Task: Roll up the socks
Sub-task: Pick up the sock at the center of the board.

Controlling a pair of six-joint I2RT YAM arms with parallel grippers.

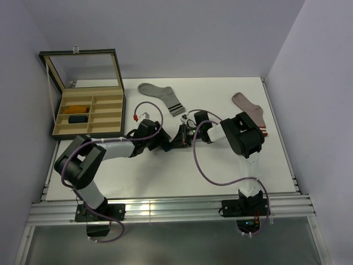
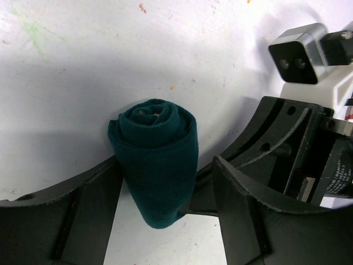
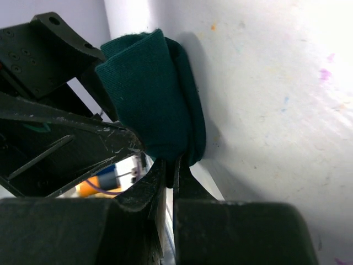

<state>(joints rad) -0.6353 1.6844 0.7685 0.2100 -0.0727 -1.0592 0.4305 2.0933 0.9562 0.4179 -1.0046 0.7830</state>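
The dark teal sock (image 2: 154,154) is rolled into a tight bundle standing on the white table; it also shows in the right wrist view (image 3: 154,94). My left gripper (image 2: 165,165) is open and straddles the roll, its left finger touching the cloth. My right gripper (image 3: 170,165) is shut, pinching the roll's outer layer at its lower edge. In the top view both grippers, left (image 1: 167,142) and right (image 1: 186,137), meet at the table's middle, hiding the roll. The mustard-orange sock (image 1: 79,108) and the navy sock (image 1: 78,118) lie rolled in the box.
An open compartment box (image 1: 105,117) with a raised glass lid stands at the far left. A grey striped sock (image 1: 162,96) lies flat at the back centre. A pinkish-beige sock (image 1: 251,110) lies at the back right, beside the right arm.
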